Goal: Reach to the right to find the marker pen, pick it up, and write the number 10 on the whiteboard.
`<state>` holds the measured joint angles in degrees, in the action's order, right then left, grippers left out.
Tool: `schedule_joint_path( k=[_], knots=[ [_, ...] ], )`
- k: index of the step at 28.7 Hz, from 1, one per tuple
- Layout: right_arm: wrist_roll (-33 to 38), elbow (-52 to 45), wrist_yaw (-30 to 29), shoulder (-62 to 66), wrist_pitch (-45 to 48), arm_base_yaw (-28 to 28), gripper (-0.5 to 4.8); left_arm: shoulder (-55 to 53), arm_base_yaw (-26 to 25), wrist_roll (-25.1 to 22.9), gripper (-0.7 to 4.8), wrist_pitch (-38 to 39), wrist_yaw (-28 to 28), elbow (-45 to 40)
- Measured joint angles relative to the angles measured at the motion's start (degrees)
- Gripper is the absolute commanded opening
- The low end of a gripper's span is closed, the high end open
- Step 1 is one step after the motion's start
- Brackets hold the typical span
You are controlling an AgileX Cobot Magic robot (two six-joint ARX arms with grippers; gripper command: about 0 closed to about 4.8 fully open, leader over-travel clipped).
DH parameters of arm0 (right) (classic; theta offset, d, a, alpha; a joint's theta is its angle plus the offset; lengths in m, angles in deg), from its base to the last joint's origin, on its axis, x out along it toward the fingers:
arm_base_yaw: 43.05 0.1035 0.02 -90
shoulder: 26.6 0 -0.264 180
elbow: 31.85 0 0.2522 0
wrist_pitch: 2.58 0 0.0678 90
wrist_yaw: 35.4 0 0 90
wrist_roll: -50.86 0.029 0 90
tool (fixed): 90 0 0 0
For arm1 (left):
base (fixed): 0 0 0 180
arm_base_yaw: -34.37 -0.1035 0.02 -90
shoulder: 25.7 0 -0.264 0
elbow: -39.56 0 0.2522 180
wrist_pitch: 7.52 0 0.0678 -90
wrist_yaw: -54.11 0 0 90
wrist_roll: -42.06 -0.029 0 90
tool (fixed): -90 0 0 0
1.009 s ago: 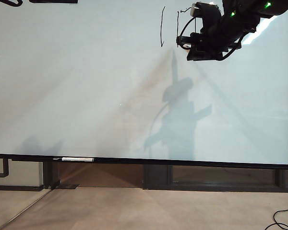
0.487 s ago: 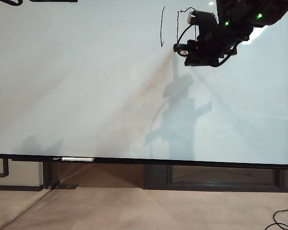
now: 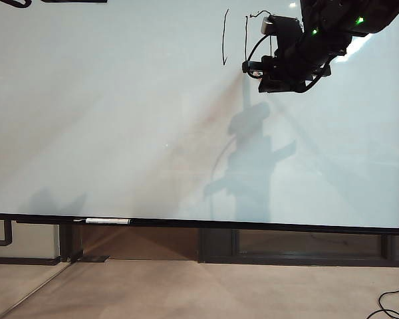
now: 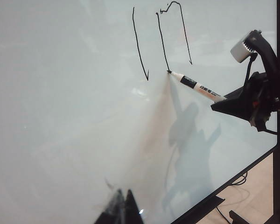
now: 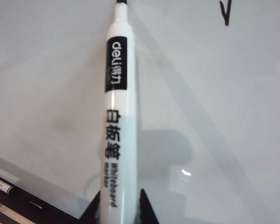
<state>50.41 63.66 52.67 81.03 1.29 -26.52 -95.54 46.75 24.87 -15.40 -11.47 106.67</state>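
The glossy whiteboard [image 3: 120, 119] fills the view, a spare pen [image 3: 108, 220] lying on its bottom rail at seven o'clock. At one o'clock the right gripper [image 4: 224, 100] pinches the marker pen [image 4: 196, 86] between nearly closed fingers — dark tip touching the board at the foot of the zero's left stroke in the unfinished number 10 [image 4: 161, 39]. The left gripper [image 4: 122, 210] shows only dark fingertips close together — its opening is unclear.

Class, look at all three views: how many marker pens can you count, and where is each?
2. One marker pen is held by the right gripper, tip on the whiteboard. The other pen lies on the bottom rail, lower left.
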Motion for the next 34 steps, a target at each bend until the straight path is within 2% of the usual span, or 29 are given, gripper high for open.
schedule_joint_path(
  k=[27,34],
  knots=[
    [-1.84,-0.11,3.89,-3.1,-6.32,-3.13,-0.06,0.0,0.0,-0.13,-0.06,0.02,0.0,0.0],
    [-1.75,-3.65,5.35,-5.2,-5.86,-4.04,-0.06,0.02,0.0,0.04,-0.06,-0.02,0.02,0.0]
  ],
)
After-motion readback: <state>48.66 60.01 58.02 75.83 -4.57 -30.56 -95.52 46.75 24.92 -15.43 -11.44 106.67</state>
